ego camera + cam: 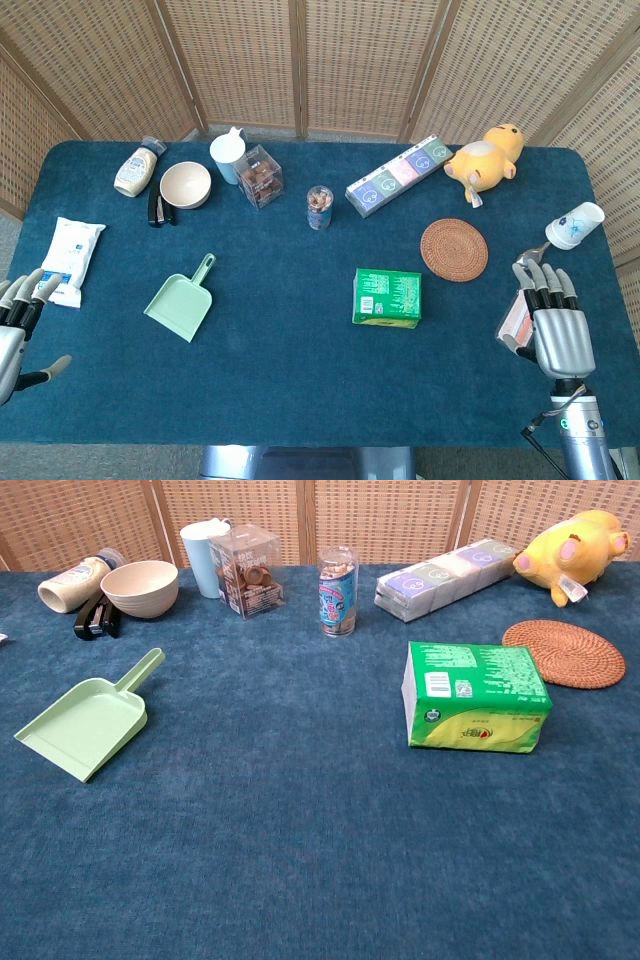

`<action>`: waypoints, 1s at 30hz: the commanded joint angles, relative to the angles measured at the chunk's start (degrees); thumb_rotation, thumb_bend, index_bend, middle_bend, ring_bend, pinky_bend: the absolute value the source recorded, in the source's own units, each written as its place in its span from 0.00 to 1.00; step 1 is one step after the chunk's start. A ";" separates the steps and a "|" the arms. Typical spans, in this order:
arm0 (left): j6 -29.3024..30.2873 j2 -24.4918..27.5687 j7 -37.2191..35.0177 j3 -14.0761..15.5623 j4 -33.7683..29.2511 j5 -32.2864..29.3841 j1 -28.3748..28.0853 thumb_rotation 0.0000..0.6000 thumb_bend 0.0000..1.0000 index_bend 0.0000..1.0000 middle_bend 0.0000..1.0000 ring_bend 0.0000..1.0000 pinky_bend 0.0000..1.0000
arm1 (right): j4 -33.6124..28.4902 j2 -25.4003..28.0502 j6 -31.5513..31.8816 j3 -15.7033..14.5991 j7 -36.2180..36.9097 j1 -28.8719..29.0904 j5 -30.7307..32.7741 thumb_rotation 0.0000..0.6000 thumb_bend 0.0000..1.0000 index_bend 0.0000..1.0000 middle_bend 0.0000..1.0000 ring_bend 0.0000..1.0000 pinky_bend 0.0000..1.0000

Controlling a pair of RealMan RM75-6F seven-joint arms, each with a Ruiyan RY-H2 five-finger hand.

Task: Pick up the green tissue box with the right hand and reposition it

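Observation:
The green tissue box lies flat on the blue table, right of centre; the chest view shows the same tissue box with its yellow-green front face toward me. My right hand hovers over the table's right edge, well to the right of the box, fingers extended and apart, holding nothing. My left hand hovers at the far left edge, fingers spread, empty. Neither hand appears in the chest view.
A woven coaster lies just up-right of the box, a paper cup beyond my right hand. A green dustpan, small jar, yellow plush toy, long tissue-pack row, bowl and white pouch stand around.

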 commanded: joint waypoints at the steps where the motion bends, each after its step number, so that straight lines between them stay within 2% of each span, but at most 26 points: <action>1: -0.15 0.01 0.06 -0.01 0.04 -0.02 -0.08 1.00 0.06 0.03 0.00 0.00 0.04 | 0.14 0.05 -0.99 0.19 0.15 -0.02 0.19 1.00 0.00 0.09 0.00 0.00 0.07; 8: 0.11 0.36 -1.09 -0.27 0.26 -0.61 0.03 1.00 0.06 0.03 0.00 0.00 0.04 | -0.31 -0.45 -3.86 0.24 1.09 0.89 -0.89 1.00 0.00 0.09 0.00 0.00 0.07; 14: -0.60 0.39 -1.63 -0.54 0.50 -1.47 -0.32 1.00 0.06 0.03 0.00 0.00 0.04 | -5.57 1.30 -14.11 0.93 2.26 6.19 -0.49 1.00 0.00 0.09 0.00 0.00 0.07; 22: -0.82 0.35 -1.53 -1.02 0.30 -2.93 -0.44 1.00 0.06 0.03 0.00 0.00 0.04 | -11.37 0.75 -25.32 4.43 -1.83 13.19 7.14 1.00 0.00 0.09 0.00 0.00 0.07; 30: -1.08 0.42 -1.80 -1.29 0.41 -3.79 -0.57 1.00 0.06 0.03 0.00 0.00 0.04 | -9.52 -3.99 -29.63 6.55 -7.02 18.19 14.64 1.00 0.00 0.08 0.00 0.00 0.07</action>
